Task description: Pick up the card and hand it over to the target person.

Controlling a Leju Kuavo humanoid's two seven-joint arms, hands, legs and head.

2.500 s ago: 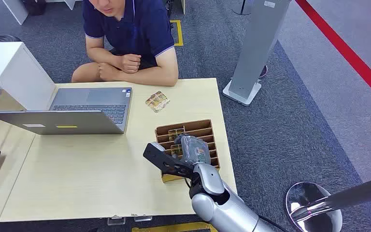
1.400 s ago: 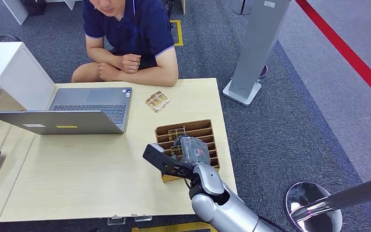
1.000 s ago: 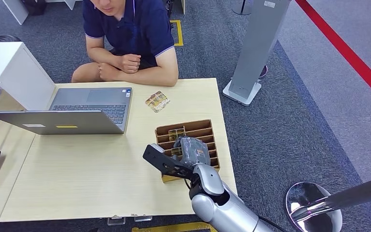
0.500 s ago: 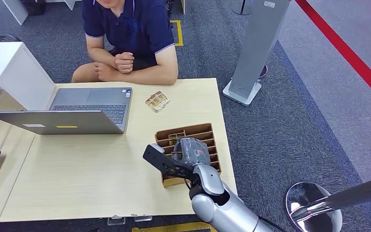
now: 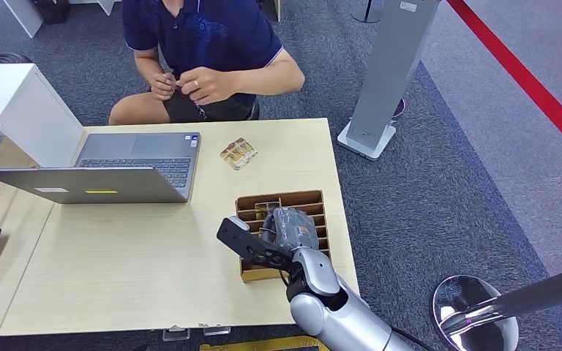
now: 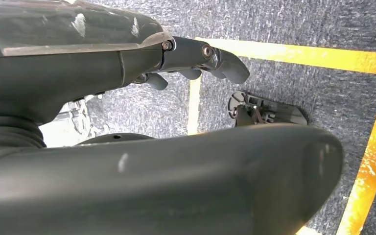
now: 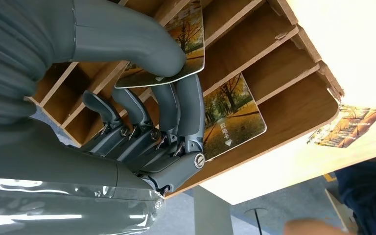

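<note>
My right hand (image 5: 289, 228) reaches into the brown slotted wooden box (image 5: 316, 199) near the table's right edge. In the right wrist view the thumb presses on top of a card (image 7: 193, 34) printed with autumn trees, and the fingers (image 7: 178, 117) lie under it, so the card is pinched and partly drawn out of its slot. A second such card (image 7: 232, 112) lies in a slot beside it. The person (image 5: 205, 40) in a dark blue shirt sits across the table, both hands (image 5: 190, 82) raised together at the chest. My left hand (image 6: 176, 54) hangs over the floor, holding nothing.
A small stack of cards (image 5: 238, 153) lies on the table between the box and the person. An open laptop (image 5: 117, 167) stands at the left, with a white box (image 5: 15, 102) behind it. A grey pillar base (image 5: 369, 139) stands right of the table.
The person has lifted both arms off the table and holds the hands together at the chest. The wooden box has slid and turned slightly under my right hand.
</note>
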